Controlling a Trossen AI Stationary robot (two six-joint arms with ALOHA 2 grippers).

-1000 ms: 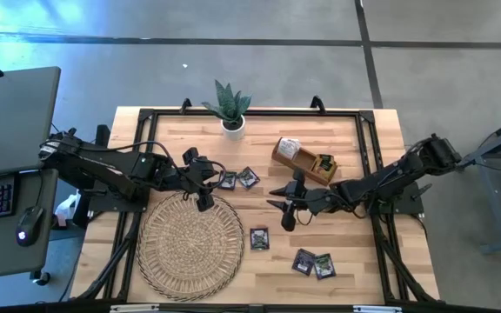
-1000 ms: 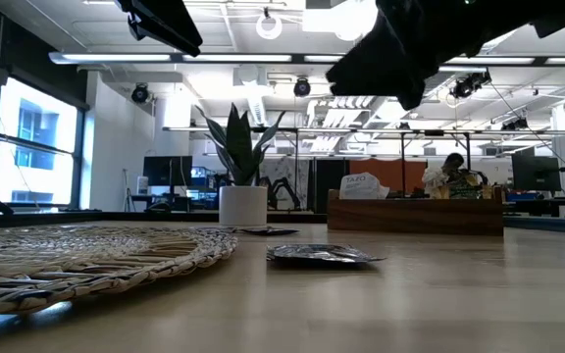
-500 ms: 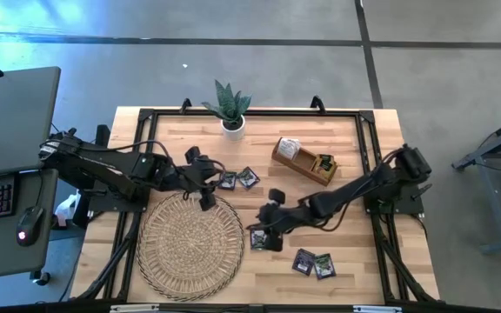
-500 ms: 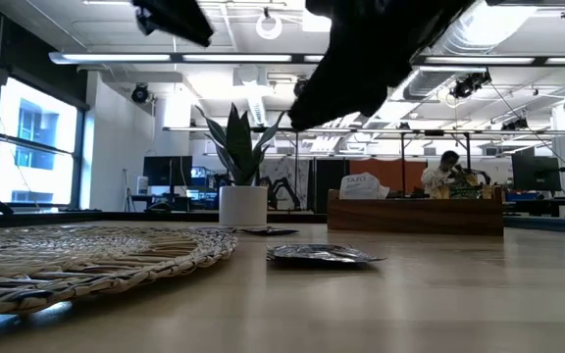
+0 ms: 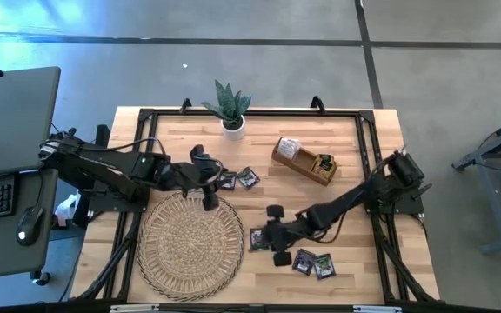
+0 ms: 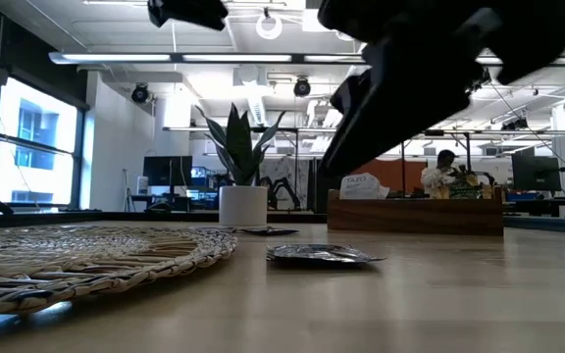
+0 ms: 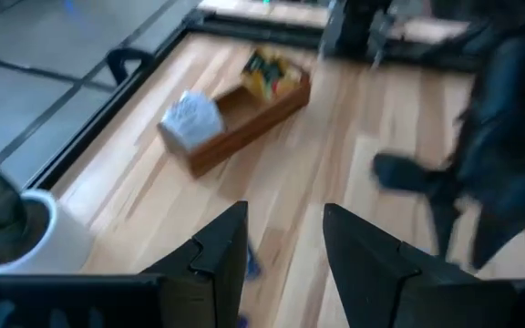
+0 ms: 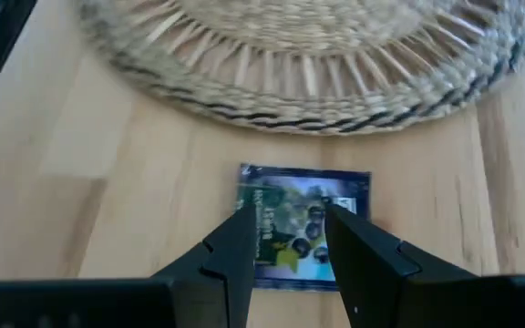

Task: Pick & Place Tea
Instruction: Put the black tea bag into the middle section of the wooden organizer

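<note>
The surface (image 5: 346, 269) is pale wood in jointed planks, smooth with a soft sheen, framed by matt black metal rails (image 5: 250, 111). The round mat (image 5: 190, 243) is coarse woven straw, rough and dry-looking. The tea sachet (image 8: 303, 223) below the right gripper (image 8: 285, 239) has a glossy printed wrapper with dark edges; seen from table height it looks like crinkled foil. The tray (image 5: 303, 161) is brown matt wood. The plant pot (image 6: 242, 205) is smooth and white. Both arms look like matt black plastic.
</note>
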